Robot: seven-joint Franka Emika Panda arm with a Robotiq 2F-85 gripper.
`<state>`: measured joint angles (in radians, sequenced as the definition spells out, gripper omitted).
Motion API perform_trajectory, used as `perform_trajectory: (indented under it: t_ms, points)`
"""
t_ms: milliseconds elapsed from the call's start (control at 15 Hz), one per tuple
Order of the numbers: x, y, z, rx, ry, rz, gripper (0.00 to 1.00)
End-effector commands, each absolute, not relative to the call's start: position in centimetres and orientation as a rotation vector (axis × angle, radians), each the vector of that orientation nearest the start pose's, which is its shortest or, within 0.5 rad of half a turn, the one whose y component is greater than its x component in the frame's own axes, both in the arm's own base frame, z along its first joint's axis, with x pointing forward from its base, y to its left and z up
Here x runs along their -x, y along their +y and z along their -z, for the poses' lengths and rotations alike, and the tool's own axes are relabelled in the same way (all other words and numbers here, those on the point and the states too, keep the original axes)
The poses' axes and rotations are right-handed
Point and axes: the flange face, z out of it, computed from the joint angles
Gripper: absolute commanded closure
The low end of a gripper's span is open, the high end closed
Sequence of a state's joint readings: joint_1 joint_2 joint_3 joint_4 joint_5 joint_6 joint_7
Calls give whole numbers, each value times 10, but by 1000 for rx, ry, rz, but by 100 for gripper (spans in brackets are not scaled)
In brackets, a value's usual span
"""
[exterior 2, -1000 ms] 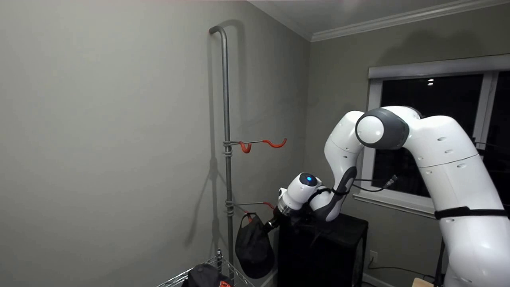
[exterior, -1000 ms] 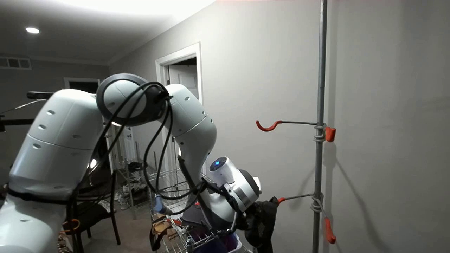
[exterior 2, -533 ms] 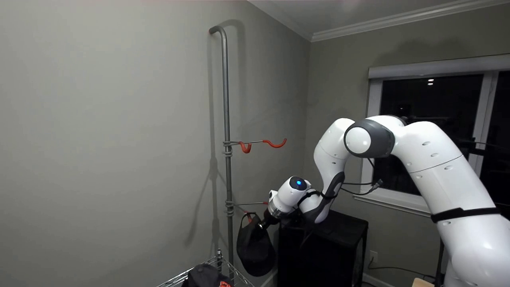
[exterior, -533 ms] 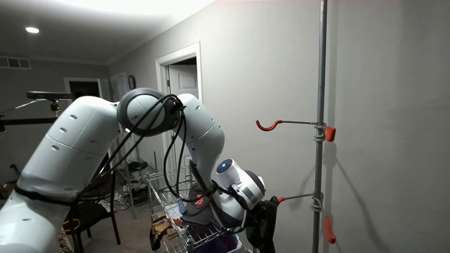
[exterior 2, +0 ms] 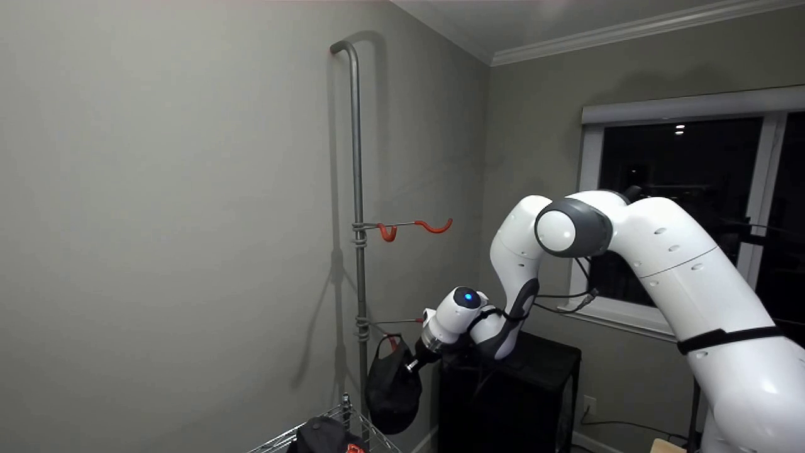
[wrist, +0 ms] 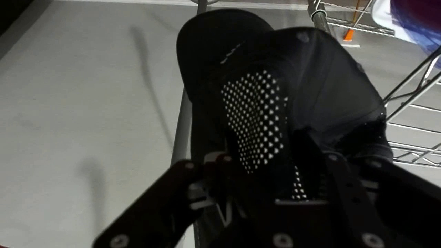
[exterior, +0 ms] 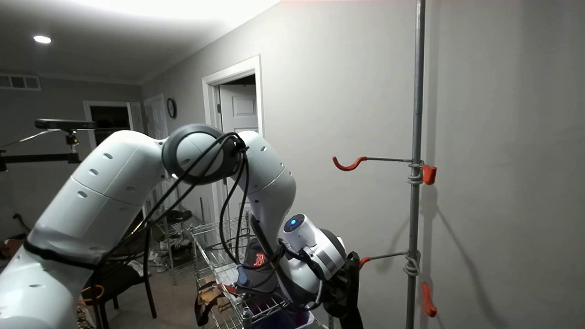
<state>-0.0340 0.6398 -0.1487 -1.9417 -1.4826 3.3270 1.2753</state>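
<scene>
Black fabric baseball cap (wrist: 334, 79), perforated panel: 1, hung by its strap on a red-coated curved metal hook (exterior 2: 394, 344). Black gripper (wrist: 275, 160): 1, at the cap, jaws spread; contact unclear. Advised handling: centre the fabric between jaws, close gently, keep strap unstrained.

In an exterior view, at lower centre, the cap (exterior 2: 393, 401) hangs between the pole (exterior 2: 361, 277) and my gripper (exterior 2: 410, 367).
</scene>
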Motion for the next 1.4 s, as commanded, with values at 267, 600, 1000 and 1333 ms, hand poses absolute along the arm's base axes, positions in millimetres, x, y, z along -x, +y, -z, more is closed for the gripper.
perform_trajectory:
  t_ms: [267,600,1000,1333]
  points:
    - [-592,-6,-195,2996,-211,941,97]
    - [-567,0,-223,2932,-281,950,95]
    - [-526,7,-272,2885,-323,996,96]
    - [-510,12,-294,2877,-316,1027,96]
